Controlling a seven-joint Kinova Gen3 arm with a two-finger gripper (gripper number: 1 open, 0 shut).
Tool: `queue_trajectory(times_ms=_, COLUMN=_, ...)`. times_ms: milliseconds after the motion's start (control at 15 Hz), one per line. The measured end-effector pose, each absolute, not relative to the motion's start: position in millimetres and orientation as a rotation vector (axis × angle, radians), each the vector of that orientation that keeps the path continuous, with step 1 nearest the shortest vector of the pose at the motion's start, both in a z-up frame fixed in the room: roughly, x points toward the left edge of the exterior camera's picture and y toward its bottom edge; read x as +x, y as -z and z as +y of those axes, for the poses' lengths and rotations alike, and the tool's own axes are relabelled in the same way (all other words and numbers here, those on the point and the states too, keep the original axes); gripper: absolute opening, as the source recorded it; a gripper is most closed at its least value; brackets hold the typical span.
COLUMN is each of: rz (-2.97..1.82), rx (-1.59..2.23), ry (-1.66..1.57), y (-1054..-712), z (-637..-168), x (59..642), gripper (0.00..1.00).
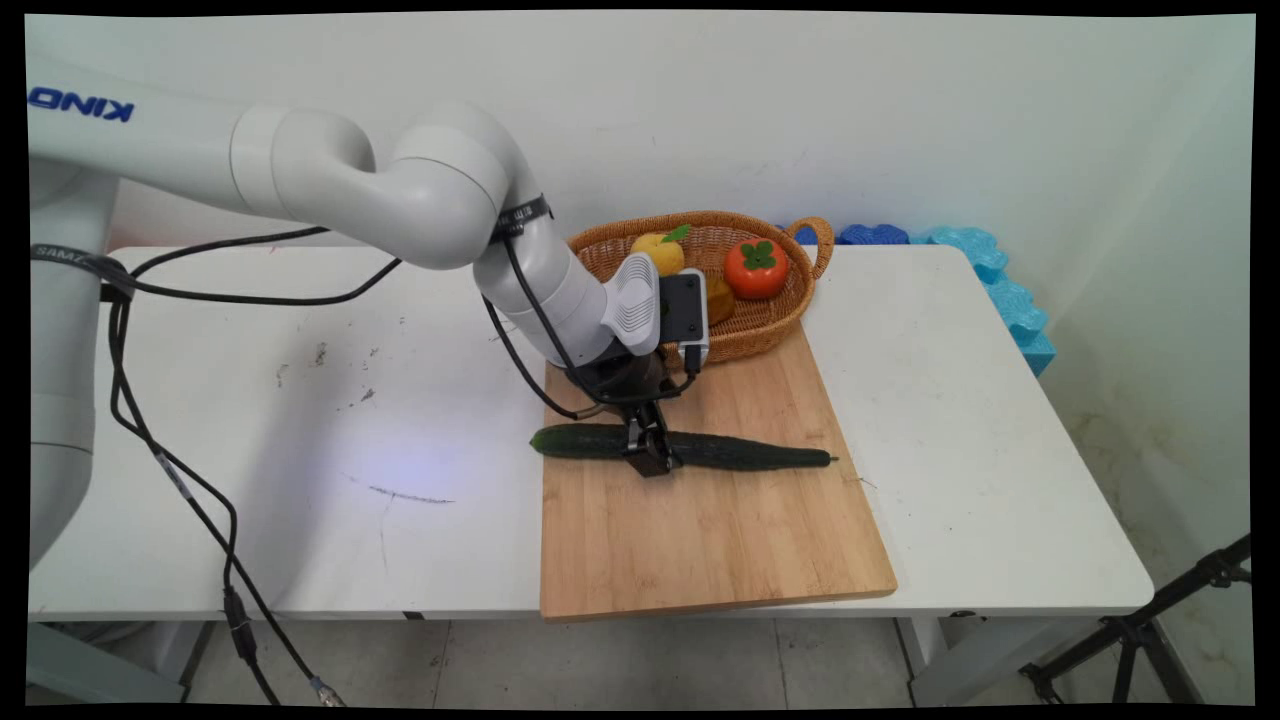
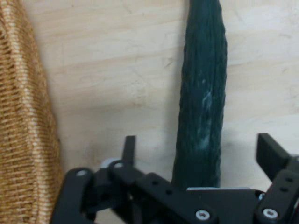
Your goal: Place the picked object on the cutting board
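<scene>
Pincer (image 1: 650, 455) spread wide, fingers either side of the cucumber (image 1: 740, 452) on the cutting board (image 1: 700, 540); neither visibly touches it. Basket (image 1: 770, 325) stands just behind.

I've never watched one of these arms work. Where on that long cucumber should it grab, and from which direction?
Probably near the middle of the cucumber, from straight above, fingers spanning its narrow width. It lies flat on the cutting board, long and slim, so a mid-length hold should keep it balanced, though it is an estimate. The gripper hangs there, left of centre, open, one finger on each side.
</scene>
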State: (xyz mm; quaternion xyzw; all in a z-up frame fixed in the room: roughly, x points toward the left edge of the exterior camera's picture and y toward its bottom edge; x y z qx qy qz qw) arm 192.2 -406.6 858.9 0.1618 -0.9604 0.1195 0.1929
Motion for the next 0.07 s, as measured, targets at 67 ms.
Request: queue_trajectory(times_ms=67, rz=-2.685, rx=0.462, ry=-0.333, y=-859.9, z=-406.5, x=191.4, gripper=1.00)
